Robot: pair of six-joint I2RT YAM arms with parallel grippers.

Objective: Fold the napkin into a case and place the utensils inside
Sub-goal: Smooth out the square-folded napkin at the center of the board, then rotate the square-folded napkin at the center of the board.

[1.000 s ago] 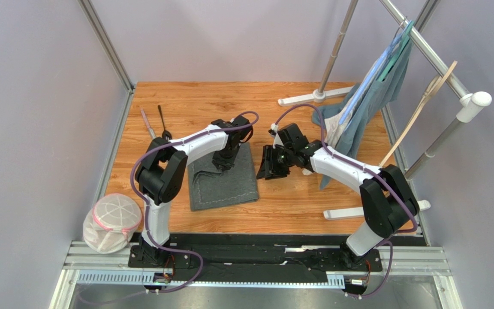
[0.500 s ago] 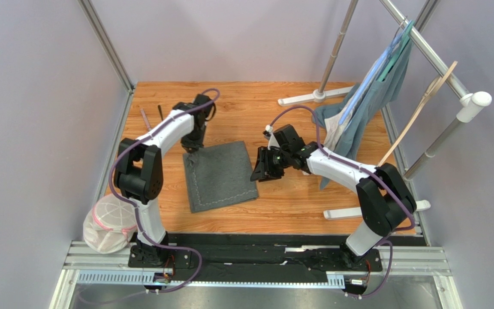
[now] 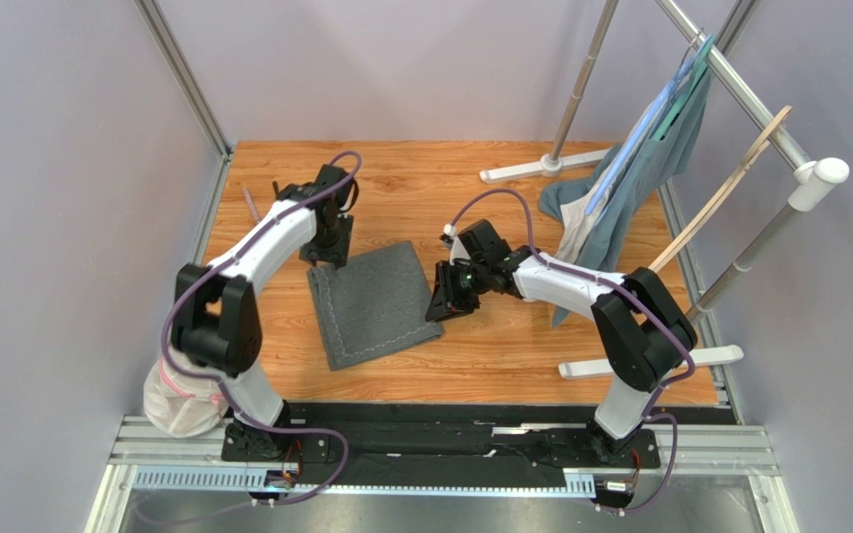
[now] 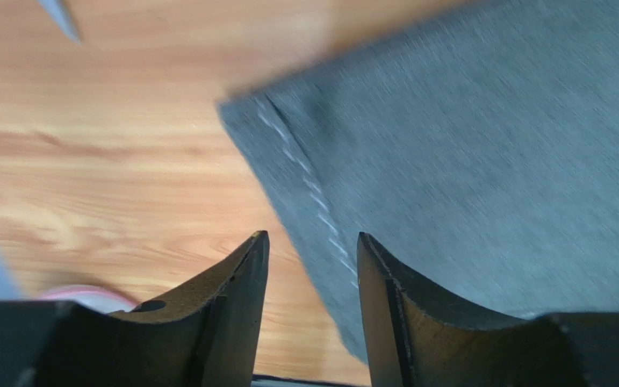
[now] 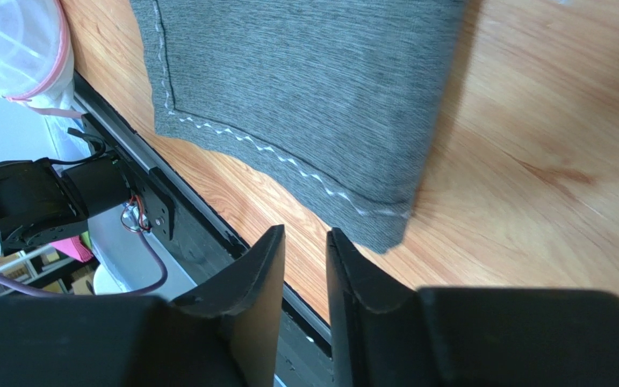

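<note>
The napkin (image 3: 373,305) lies flat on the wooden table, a dark grey square with pale stitching. My left gripper (image 3: 323,253) hovers at its far left corner. In the left wrist view it (image 4: 311,242) is open, straddling the napkin's (image 4: 490,145) stitched edge with nothing gripped. My right gripper (image 3: 440,311) sits at the napkin's right edge. Its jaws (image 5: 305,234) stand a narrow gap apart and empty, just short of the napkin's (image 5: 305,89) near corner. The silver knife (image 3: 250,203) lies at the far left; its tip (image 4: 61,16) shows. The spoon is mostly hidden behind my left arm.
A clothes rack with a teal-grey garment (image 3: 642,178) and hangers fills the right side. Its white feet (image 3: 642,361) rest on the table at right and at the far middle (image 3: 531,167). A white mesh bag (image 3: 181,383) with pink trim sits at the near left corner.
My left gripper swept from the napkin's far middle to its far left corner, spreading the cloth flat, then opened. My right gripper moved left to the napkin's right edge and narrowed.
</note>
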